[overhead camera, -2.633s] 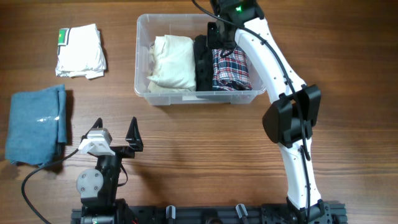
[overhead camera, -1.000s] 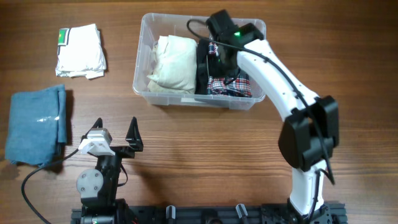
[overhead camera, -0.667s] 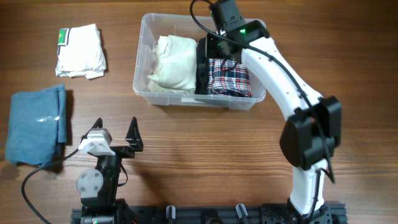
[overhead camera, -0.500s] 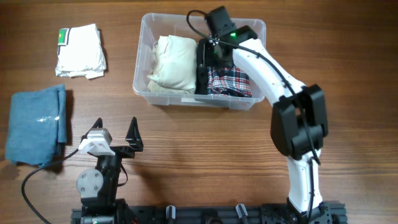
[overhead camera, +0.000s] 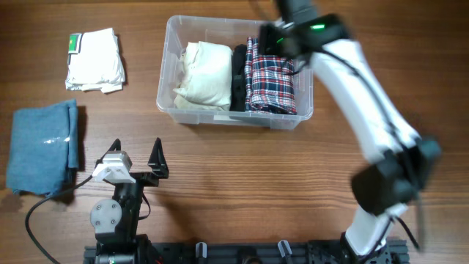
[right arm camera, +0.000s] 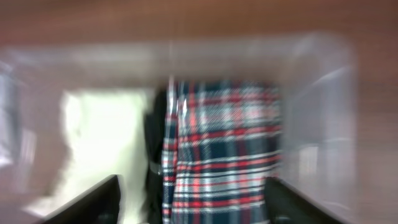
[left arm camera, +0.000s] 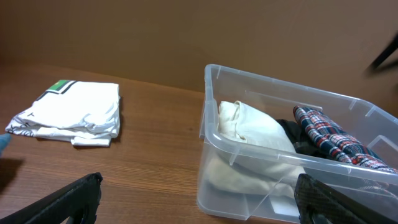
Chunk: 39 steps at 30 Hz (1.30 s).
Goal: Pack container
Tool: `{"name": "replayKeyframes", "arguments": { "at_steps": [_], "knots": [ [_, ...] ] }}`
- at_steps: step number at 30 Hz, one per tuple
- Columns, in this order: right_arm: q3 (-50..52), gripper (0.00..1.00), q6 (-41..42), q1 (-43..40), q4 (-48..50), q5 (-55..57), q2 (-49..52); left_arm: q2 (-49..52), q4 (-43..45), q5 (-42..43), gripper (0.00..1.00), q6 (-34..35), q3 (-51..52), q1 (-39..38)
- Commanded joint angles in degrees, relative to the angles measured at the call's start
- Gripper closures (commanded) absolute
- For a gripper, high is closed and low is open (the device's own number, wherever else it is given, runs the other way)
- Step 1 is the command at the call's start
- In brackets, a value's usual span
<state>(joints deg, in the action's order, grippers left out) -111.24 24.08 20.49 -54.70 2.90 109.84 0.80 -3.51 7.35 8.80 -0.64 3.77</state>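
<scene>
Jaws wide on both arms, nothing held.
Right jaws hover over the container (overhead camera: pixel 163 81) at 12 o'clock on the tabletop (overhead camera: pixel 242 183), where plaid cloth (overhead camera: pixel 272 77) stands on edge, likely to save room; left jaws sit idle at 7 o'clock.

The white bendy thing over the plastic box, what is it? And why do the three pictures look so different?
That is a robot arm. There are two, and each ends in a two-finger pincher called a gripper. One picture looks straight down on the wooden table. The other two come from little cameras on the arms' wrists, so each shows its own fingers at the bottom edge. The right one is blurry. On the table lie a folded white shirt, a blue towel and the clear container. Inside it a cream cloth, a black garment and a checked cloth sit side by side. The left gripper rests near the table's front edge, open. The right gripper is above the container, open too. Neither holds anything.
</scene>
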Motion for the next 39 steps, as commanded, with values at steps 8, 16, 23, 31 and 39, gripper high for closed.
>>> {"name": "replayKeyframes", "arguments": {
  "at_steps": [8,16,23,31,39],
  "knots": [
    [0.50,0.00,-0.07,-23.37,-10.23,9.27,-9.79,-0.42,-0.22,-0.35,0.00,-1.11,0.33,0.22],
    [2.12,0.00,-0.02,-31.23,-10.12,5.62,-3.50,-0.42,-0.22,-0.37,0.00,-1.14,0.33,0.22],
    [2.12,0.00,1.53,-31.19,-7.87,4.74,-1.40,-0.42,-0.46,-2.93,0.00,-1.11,0.33,0.22],
    [2.12,0.00,1.53,-31.19,-7.26,4.74,-1.40,-0.42,-0.39,-2.86,0.00,-1.07,0.33,0.22],
    [2.12,0.00,1.53,-31.19,-7.26,4.74,-1.40,1.62,2.64,4.61,0.00,-2.69,-8.28,0.22]
  ]
}}
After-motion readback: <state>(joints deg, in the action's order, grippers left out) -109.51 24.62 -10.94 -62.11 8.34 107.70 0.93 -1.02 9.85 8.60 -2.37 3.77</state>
